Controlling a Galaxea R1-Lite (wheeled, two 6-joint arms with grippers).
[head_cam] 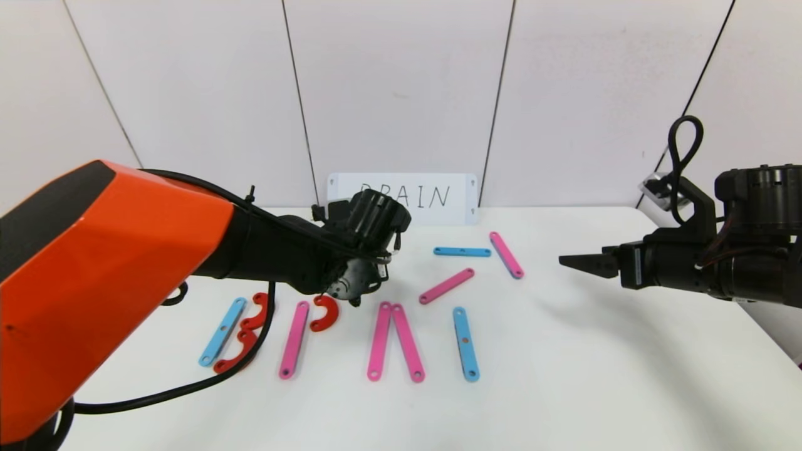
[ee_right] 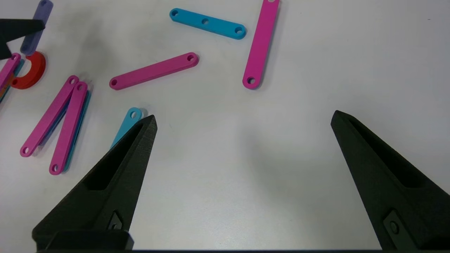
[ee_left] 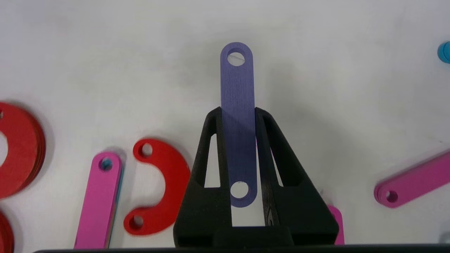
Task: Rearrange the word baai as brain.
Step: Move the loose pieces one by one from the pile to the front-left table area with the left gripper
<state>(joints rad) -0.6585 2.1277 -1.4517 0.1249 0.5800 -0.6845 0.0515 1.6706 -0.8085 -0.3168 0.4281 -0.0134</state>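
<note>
We found the left gripper [ee_left: 238, 112] pinching a purple strip [ee_left: 237, 84] between its fingers, above the worktop [head_cam: 564, 376] just beside a red curve [ee_left: 160, 186] and a pink strip [ee_left: 100, 203]; the remaining letter pieces lay spread on the worktop; the right gripper [ee_right: 242, 121] hung well apart, fingers spread wide, holding nothing.

Open room on the right, crowding on the left

The right part of the tabletop [head_cam: 626, 351] is left bare beneath the right hand [ee_right: 242, 121], whose fingers are spread wide. Passage on the left is narrowed by the left hand [ee_left: 238, 112], closed on a purple strip [ee_left: 237, 88], with a red curve [ee_left: 158, 186] and a pink strip [ee_left: 98, 200] lying just beside it.
</note>
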